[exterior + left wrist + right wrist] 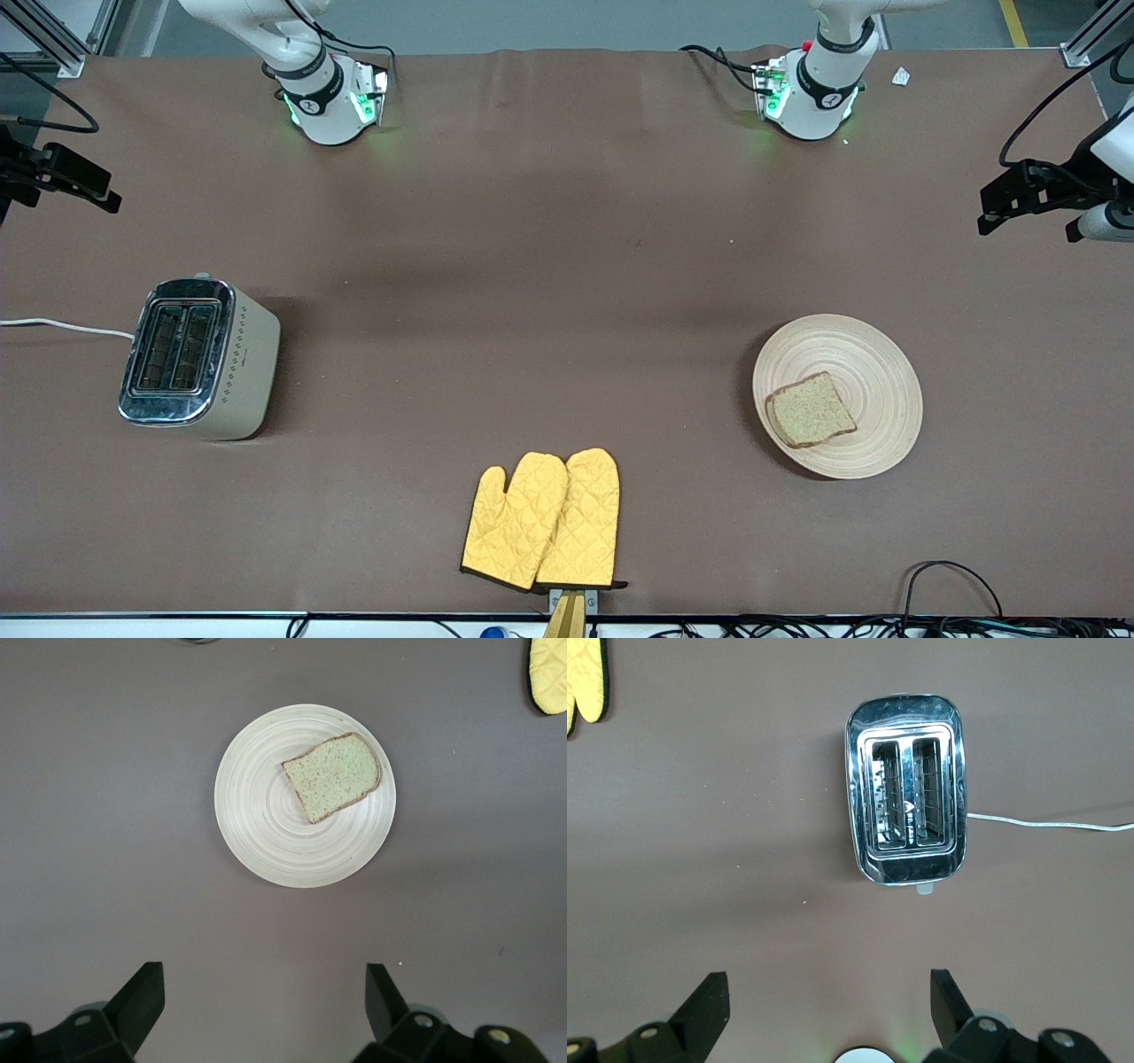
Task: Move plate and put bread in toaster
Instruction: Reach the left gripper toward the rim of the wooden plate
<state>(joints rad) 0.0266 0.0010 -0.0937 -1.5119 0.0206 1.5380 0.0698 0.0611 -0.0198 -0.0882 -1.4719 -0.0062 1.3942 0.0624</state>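
Note:
The pale wooden plate (873,354) lies toward the left arm's end of the table, with the slice of brown bread (811,410) flat on it, off centre. Both also show in the left wrist view, the plate (266,824) and the bread (334,775). The beige toaster (199,359) stands toward the right arm's end, both slots empty. My left gripper (266,979) is open and empty, high over the table, looking down on the plate. My right gripper (829,985) is open and empty, high over the table, looking down on the toaster (908,788).
A pair of yellow oven mitts (542,520) lies at the table edge nearest the front camera, midway between toaster and plate. The toaster's white cord (62,326) runs off the right arm's end of the table. Black gear juts in at both table ends (62,177).

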